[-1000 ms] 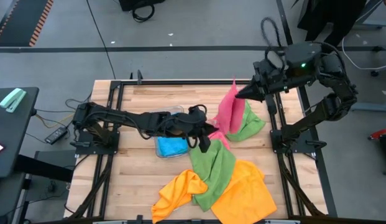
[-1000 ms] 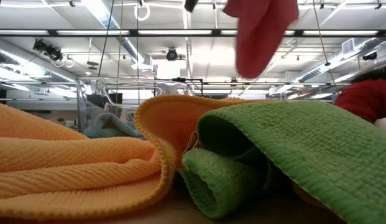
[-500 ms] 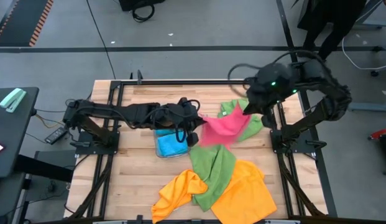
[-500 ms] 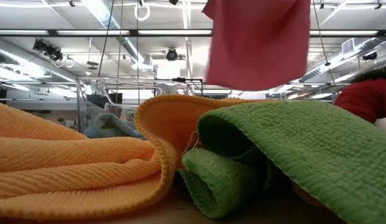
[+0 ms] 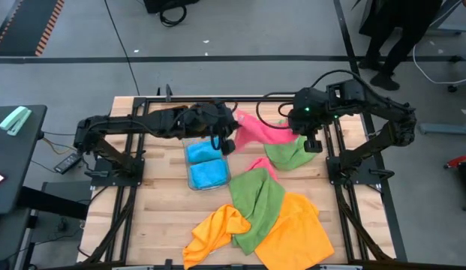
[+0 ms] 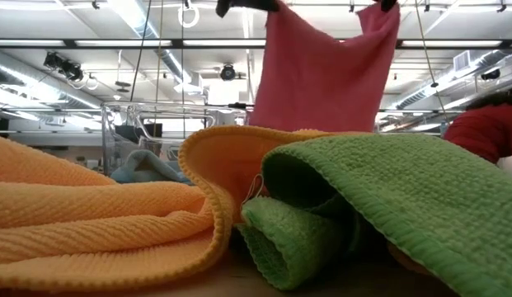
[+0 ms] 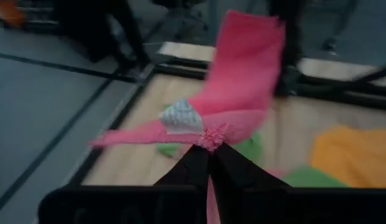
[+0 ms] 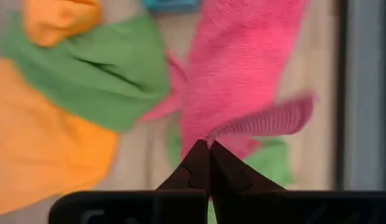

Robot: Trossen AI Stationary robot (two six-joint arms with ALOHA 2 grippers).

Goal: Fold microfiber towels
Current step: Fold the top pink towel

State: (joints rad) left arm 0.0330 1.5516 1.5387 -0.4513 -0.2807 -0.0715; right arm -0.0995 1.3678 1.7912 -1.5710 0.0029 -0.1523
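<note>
Two dark grippers held one pink microfiber towel (image 5: 257, 132) stretched between them above the far half of the wooden slatted table (image 5: 161, 217). The left gripper (image 5: 226, 139) was pinched tight on one corner of that cloth, its fingertips (image 7: 208, 158) meeting on a bunched pink edge. The right gripper (image 5: 302, 129) was clamped on another corner, its fingers (image 8: 208, 163) closed to a point with pink fabric caught between them. From the table-level camera the pink towel (image 6: 321, 78) hung as a broad sheet from both upper corners, clear of the heap below.

Just below the left gripper sat a small clear plastic tray (image 5: 208, 168) holding two folded sky-blue towels (image 5: 208, 174). Beside the tray, toward the right arm, a rumpled green towel (image 5: 293, 154) lay under the right gripper. Nearer the front edge of the table from the tray, a second green towel (image 5: 257, 206) lay draped over two orange towels, one crumpled (image 5: 214, 229) and one spread flatter (image 5: 296, 232). At table height the orange cloth (image 6: 99, 219) and the green cloth (image 6: 379, 206) filled the foreground, touching each other.
</note>
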